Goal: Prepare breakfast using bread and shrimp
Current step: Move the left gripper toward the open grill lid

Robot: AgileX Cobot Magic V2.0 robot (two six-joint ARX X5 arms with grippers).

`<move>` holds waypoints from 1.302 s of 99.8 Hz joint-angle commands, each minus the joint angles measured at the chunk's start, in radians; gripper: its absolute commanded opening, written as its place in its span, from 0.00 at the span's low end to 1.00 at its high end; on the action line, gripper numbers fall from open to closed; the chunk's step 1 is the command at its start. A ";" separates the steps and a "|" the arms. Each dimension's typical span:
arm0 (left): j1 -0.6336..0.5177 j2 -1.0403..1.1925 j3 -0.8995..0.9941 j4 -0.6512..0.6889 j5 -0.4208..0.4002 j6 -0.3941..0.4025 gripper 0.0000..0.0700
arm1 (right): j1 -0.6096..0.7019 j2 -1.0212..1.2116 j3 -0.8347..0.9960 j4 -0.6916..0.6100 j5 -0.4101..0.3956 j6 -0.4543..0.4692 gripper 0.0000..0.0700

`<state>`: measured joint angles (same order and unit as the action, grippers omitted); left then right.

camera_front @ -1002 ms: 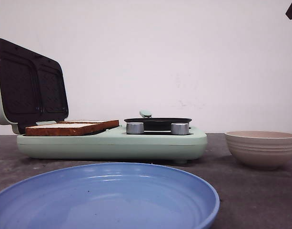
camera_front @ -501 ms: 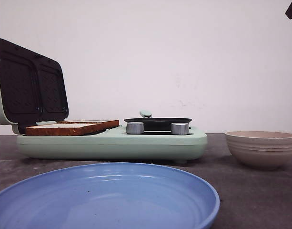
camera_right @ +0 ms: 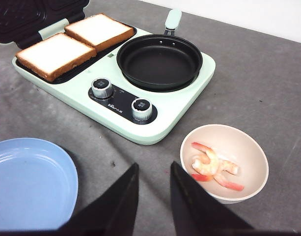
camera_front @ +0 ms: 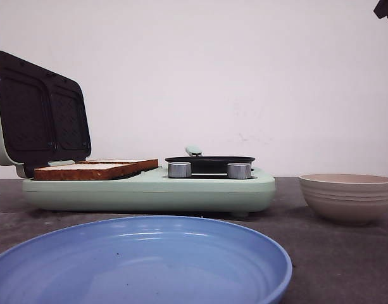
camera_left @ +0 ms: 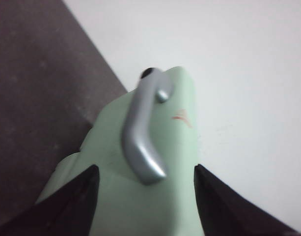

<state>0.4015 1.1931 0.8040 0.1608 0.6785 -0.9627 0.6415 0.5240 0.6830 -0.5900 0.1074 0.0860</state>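
Blue plate: a round, shallow, glossy blue plate (camera_front: 143,259) is seen nearest the camera, left of centre, with nothing on it.

Right gripper: the right gripper (camera_right: 153,199) is held high above the near part of the table, between the plate and the bowl. Its fingers are set slightly apart and nothing is pinched.

Bowl: a beige ribbed bowl (camera_front: 347,196) is placed at the right, near the appliance but apart from it.

Shrimp: a few orange-red and whitish shrimp (camera_right: 214,167) are lying inside the bowl, untouched.

Appliance: a mint-green breakfast maker (camera_front: 149,190) is set across the middle of the table, with two silver knobs (camera_right: 122,98) on its near side.

Bread: two square slices of white bread (camera_right: 74,44) with brown crusts are laid side by side on the left grill plate.

Pan: an empty round black frying pan (camera_right: 159,61) is seated on the right half of the appliance.

Lid: the dark-lined grill lid (camera_front: 38,111) is standing open at the far left.

Left gripper: the left gripper (camera_left: 146,196) is spread wide on either side of the lid's grey handle (camera_left: 143,132). Contact cannot be judged.

Change: over the last second only the dark tip of the right arm (camera_front: 385,9) has shifted a little, up and to the left in the top right corner. Everything on the table is unmoved.

Meaning: the shrimp step is judged not yet begun. The right arm appears to be repositioning before any reach to the bowl.
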 commanded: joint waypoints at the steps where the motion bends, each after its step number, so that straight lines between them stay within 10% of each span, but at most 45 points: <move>1: 0.003 0.021 0.012 0.024 0.009 -0.007 0.45 | 0.008 0.004 0.003 0.013 -0.001 0.011 0.18; 85: -0.042 0.237 0.105 0.275 0.091 -0.047 0.45 | 0.008 0.004 0.003 0.008 0.002 0.028 0.18; 130: 0.010 0.430 0.583 -0.339 0.232 0.312 0.45 | 0.008 0.004 0.003 0.002 0.003 0.026 0.18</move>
<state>0.4091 1.5875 1.3281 -0.1368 0.8974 -0.7540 0.6415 0.5240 0.6830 -0.5945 0.1078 0.1020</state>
